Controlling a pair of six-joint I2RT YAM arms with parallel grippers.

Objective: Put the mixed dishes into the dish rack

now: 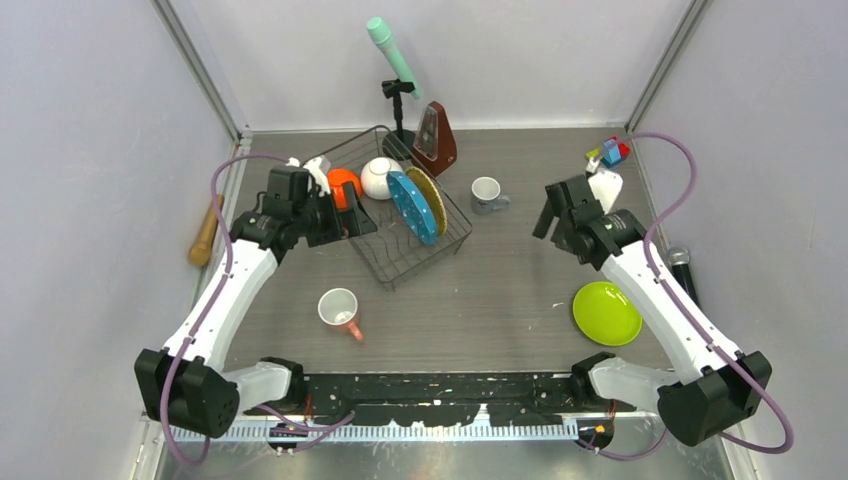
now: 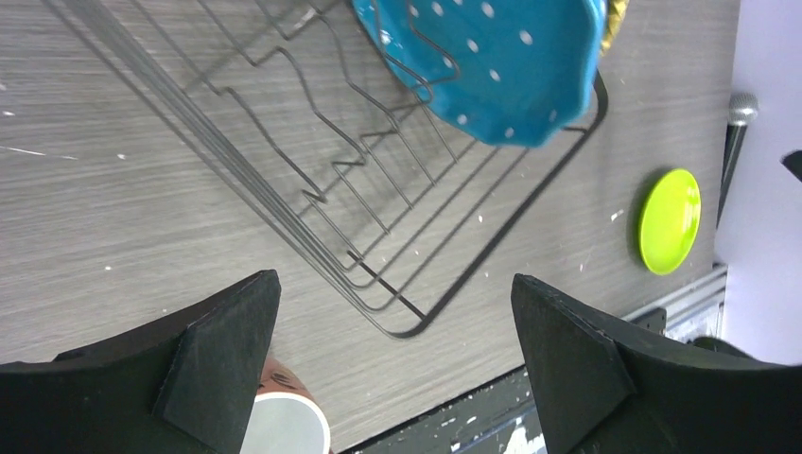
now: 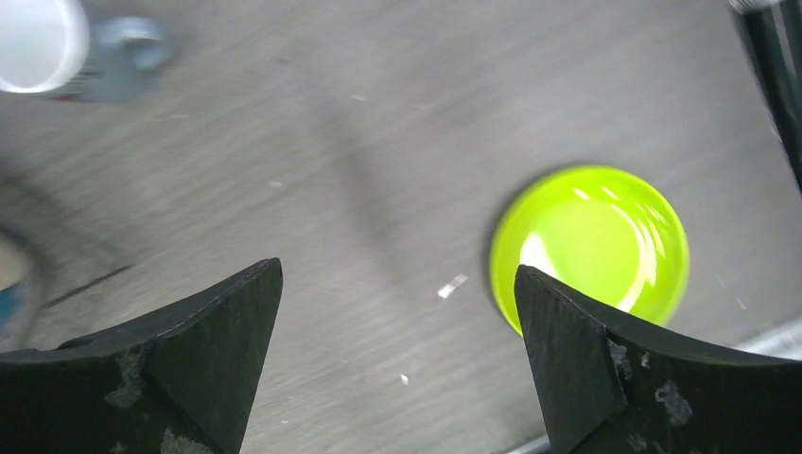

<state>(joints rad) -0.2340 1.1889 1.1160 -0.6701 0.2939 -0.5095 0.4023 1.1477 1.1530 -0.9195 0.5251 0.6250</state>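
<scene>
Brightly glossy lime green plate (image 3: 591, 248)

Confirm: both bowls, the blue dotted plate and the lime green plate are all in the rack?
No: the top external view shows the lime green plate lying on the table, outside the dish rack. The orange bowl, white bowl and blue dotted plate are racked.

The left gripper (image 2: 393, 279) hangs over the desk (image 2: 113, 218), its jaws wide apart with nothing between them. Below is a corner of the dish rack (image 2: 511, 220), with the blue white-dotted plate (image 2: 492, 66) among its wires. The lime green plate (image 2: 670, 220) lies well apart from the rack. The pink mug (image 2: 288, 427) peeks from behind one jaw.
</scene>
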